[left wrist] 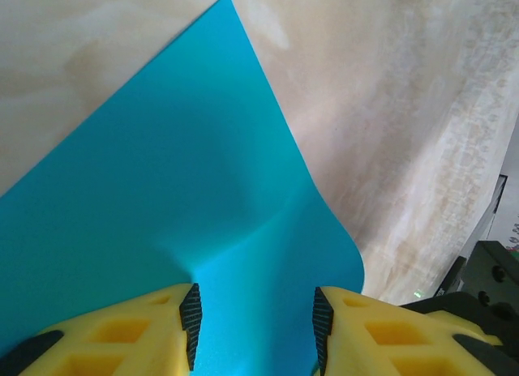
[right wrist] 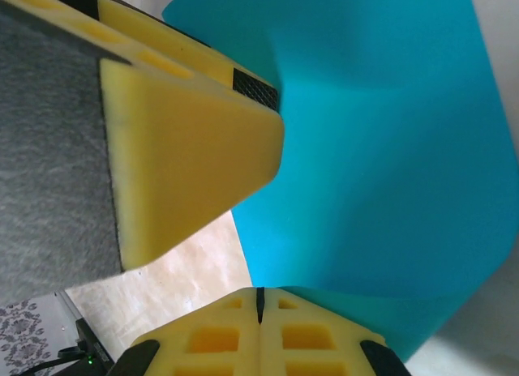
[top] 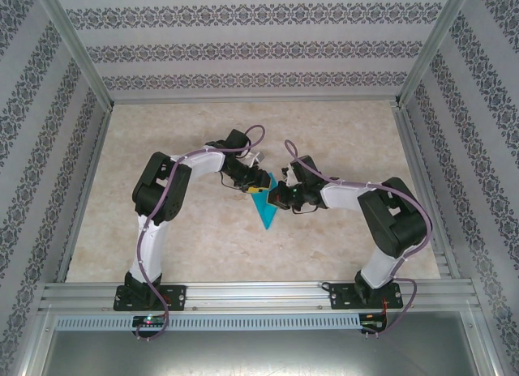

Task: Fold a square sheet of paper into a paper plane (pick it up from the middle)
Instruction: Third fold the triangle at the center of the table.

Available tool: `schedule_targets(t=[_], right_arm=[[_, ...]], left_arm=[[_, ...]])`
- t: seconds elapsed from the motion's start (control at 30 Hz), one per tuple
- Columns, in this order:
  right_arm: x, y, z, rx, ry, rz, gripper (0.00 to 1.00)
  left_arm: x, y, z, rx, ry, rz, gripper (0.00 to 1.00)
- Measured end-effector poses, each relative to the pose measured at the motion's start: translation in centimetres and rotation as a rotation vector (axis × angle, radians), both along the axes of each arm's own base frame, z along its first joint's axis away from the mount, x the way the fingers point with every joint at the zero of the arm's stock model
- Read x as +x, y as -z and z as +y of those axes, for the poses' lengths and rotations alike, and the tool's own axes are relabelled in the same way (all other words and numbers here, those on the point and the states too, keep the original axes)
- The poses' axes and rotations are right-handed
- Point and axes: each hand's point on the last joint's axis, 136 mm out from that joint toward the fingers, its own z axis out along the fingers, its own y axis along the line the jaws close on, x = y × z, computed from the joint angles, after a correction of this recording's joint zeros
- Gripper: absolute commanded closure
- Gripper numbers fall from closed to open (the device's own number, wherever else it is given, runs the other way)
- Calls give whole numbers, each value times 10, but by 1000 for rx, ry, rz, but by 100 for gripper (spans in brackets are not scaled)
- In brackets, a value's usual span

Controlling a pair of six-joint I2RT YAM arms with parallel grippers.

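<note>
The square sheet of paper point(top: 265, 214) is bright cyan and lies partly folded at mid-table, its point toward the near edge. My left gripper point(top: 258, 181) is at its far end. In the left wrist view the left gripper point(left wrist: 256, 311) has its jaws apart, and the bowed paper point(left wrist: 178, 165) fills the gap and spreads past both fingers. My right gripper point(top: 280, 196) meets the sheet from the right. In the right wrist view the right gripper point(right wrist: 259, 299) is shut, and the paper point(right wrist: 381, 149) curls up with its lower edge running into the fingertip seam. A left finger point(right wrist: 186, 165) looms close by.
The beige marbled tabletop point(top: 186, 238) is bounded by aluminium rails point(top: 259, 295) at the near edge and by patterned walls point(top: 243, 52) behind and at the sides. Both arms bend inward and crowd the centre.
</note>
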Motion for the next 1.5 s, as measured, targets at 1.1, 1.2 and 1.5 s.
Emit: schedule_targets(t=[1.1, 1.2, 1.5], right_arm=[[0, 19, 4, -78, -18, 25, 100], [0, 23, 2, -91, -16, 31, 100], [0, 24, 1, -104, -21, 26, 100]], left_arm=[[-3, -1, -2, -30, 9, 8, 55], [-3, -1, -2, -30, 8, 8, 55], [-3, -1, -2, -31, 9, 8, 55]])
